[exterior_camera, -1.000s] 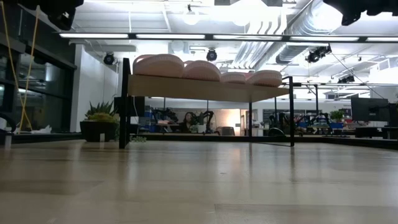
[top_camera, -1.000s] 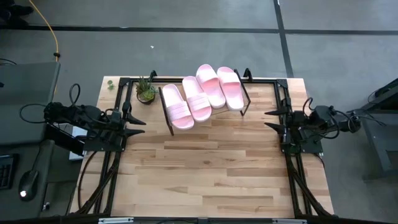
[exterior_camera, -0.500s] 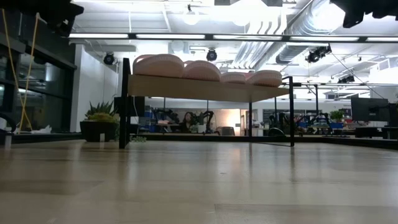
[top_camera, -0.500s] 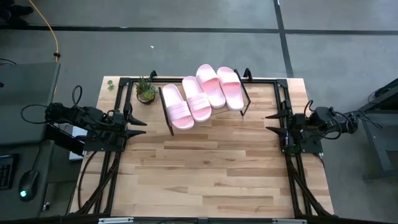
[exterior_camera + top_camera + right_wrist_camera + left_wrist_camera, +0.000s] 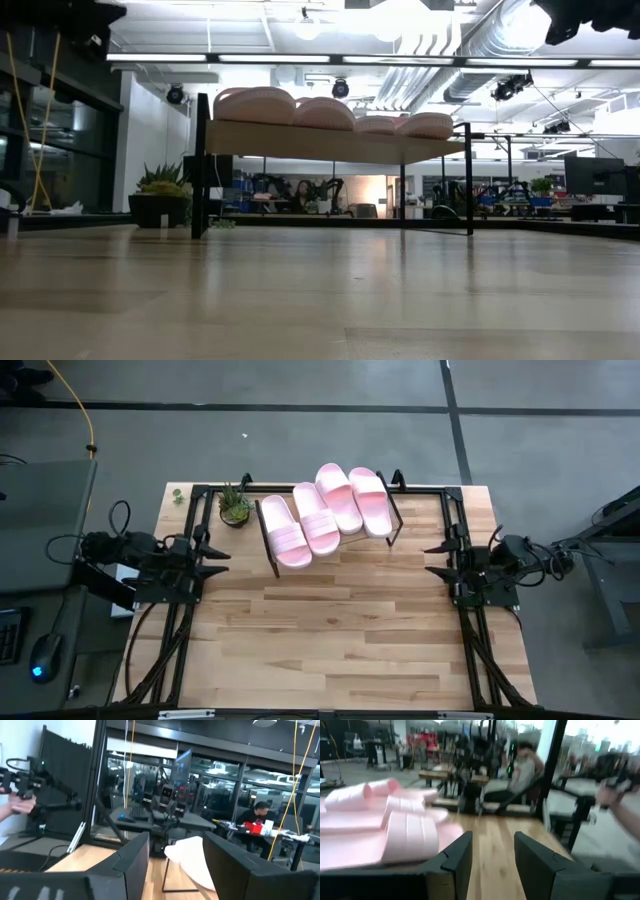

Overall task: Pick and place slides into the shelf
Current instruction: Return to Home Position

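Several pale pink slides (image 5: 325, 512) lie side by side on the slanted shelf (image 5: 268, 550), a light-wood board in a black frame at the table's far middle; the low view shows them on top of it (image 5: 325, 112). My left gripper (image 5: 218, 561) is open and empty at the table's left edge, level with the shelf's near end. My right gripper (image 5: 434, 558) is open and empty at the right edge. The left wrist view shows the slides (image 5: 395, 827) beyond my open fingers; the right wrist view shows one slide's end (image 5: 192, 855).
A small potted plant (image 5: 235, 505) stands at the far left, beside the shelf. A black frame runs along the table's left (image 5: 170, 630), right (image 5: 480, 640) and far sides. Bare wood tabletop (image 5: 330, 630) lies near of the shelf. People show in the room beyond.
Both grippers have shifted a little, staying open and empty. The slides and the shelf have not moved.
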Controlling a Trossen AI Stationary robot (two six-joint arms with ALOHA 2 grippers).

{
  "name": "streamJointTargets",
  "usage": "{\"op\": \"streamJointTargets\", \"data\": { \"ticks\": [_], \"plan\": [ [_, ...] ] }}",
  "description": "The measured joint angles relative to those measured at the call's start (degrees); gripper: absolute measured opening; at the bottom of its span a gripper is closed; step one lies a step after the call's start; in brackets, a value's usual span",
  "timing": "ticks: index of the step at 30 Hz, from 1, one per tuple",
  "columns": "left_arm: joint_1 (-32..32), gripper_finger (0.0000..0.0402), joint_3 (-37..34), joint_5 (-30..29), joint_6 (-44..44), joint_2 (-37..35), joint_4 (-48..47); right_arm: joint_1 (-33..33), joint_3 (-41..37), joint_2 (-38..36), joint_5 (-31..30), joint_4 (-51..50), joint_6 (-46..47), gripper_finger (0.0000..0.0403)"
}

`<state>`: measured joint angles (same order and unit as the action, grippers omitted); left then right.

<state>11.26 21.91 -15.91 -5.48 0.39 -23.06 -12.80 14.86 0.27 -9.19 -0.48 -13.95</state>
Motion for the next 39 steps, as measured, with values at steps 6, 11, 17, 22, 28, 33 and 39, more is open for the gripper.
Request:
{"op": "streamJointTargets", "data": {
  "ticks": [6, 11, 17, 22, 28, 33, 39],
  "plan": [
    [0.0, 0.0129, -3.8, 0.4, -0.9, 0.0, 7.2, 0.0, -2.4, 0.0, 0.0, 2.5, 1.2, 0.0177],
    [0.0, 0.0129, -7.4, -0.1, -1.0, 0.0, 13.8, 0.0, -2.7, 0.0, 0.4, 2.5, 3.6, 0.0177],
    [0.0, 0.0129, -11.3, -1.2, -0.3, 0.0, 19.4, 0.0, -2.8, 0.0, 2.3, 3.4, 3.6, 0.0177],
    [0.0, 0.0129, -13.4, -2.3, -0.1, 0.0, 23.3, 0.0, -9.1, 0.0, 3.1, 15.4, 1.1, 0.0177],
    [0.0, 0.0129, -13.4, -2.3, -1.9, 0.0, 23.3, 0.0, -14.3, 0.1, -0.1, 24.5, -0.9, 0.0177],
    [0.0, 0.0129, -14.2, -2.1, -1.5, 0.0, 23.5, 0.0, -14.3, 0.0, 3.0, 24.0, 1.4, 0.0177],
    [0.0, 0.0129, -18.9, -2.0, -0.7, 0.0, 31.7, 0.0, -14.3, 0.0, 3.3, 22.3, 2.8, 0.0177]
  ]
}}
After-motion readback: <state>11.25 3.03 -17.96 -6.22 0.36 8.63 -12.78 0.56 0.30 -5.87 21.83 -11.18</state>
